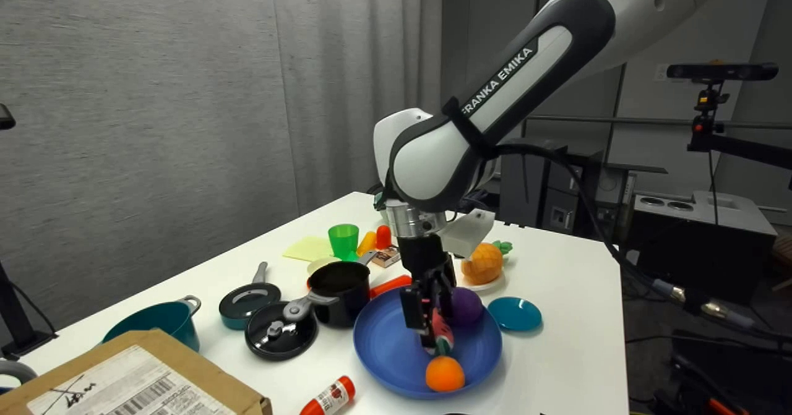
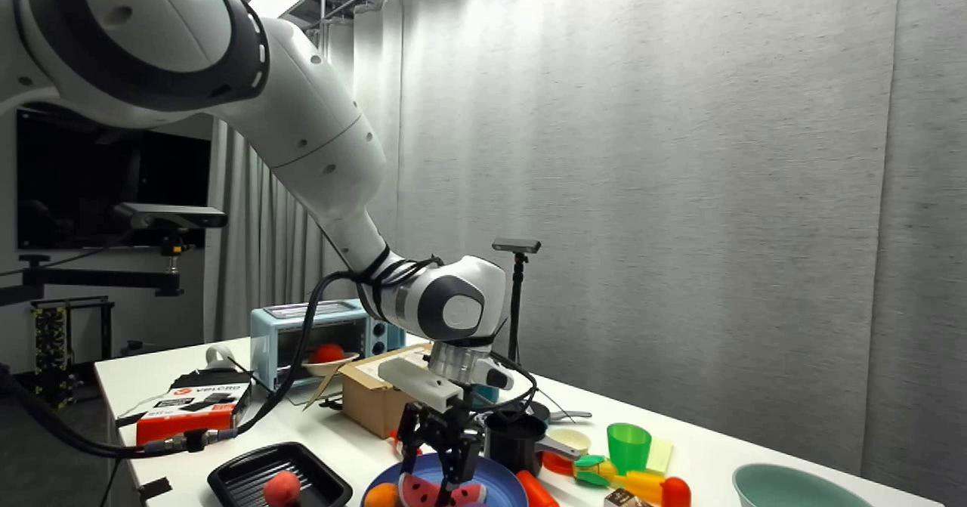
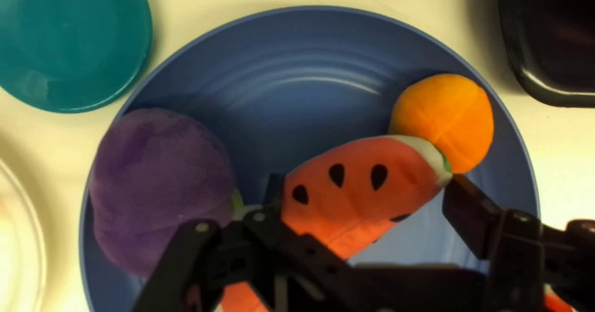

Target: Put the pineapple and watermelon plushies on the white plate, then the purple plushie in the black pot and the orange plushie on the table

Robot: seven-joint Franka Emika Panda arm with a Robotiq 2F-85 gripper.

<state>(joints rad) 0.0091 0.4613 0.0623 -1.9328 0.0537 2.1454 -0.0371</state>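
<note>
The watermelon plushie [image 3: 362, 186] lies on the blue plate [image 3: 288, 42], between the purple plushie [image 3: 158, 177] and the orange plushie [image 3: 446, 116]; its end touches the orange one. My gripper [image 3: 365, 193] is low over the plate with fingers spread, the watermelon between them; the left finger hides part of it. The gripper also shows in both exterior views [image 1: 432, 325] [image 2: 429, 471]. The pineapple plushie [image 1: 482, 265] sits on the white plate [image 1: 492, 286], whose rim shows in the wrist view [image 3: 35, 237]. The black pot [image 1: 346, 300] stands beside the blue plate.
A teal disc [image 1: 515, 314] and a black pan [image 2: 317, 484] holding a reddish ball [image 2: 282, 488] flank the blue plate. A black lid [image 1: 281, 337], a red bottle [image 1: 331, 397] and a cardboard box [image 1: 142, 378] lie nearby. A green cup [image 1: 343, 242] stands behind the pot.
</note>
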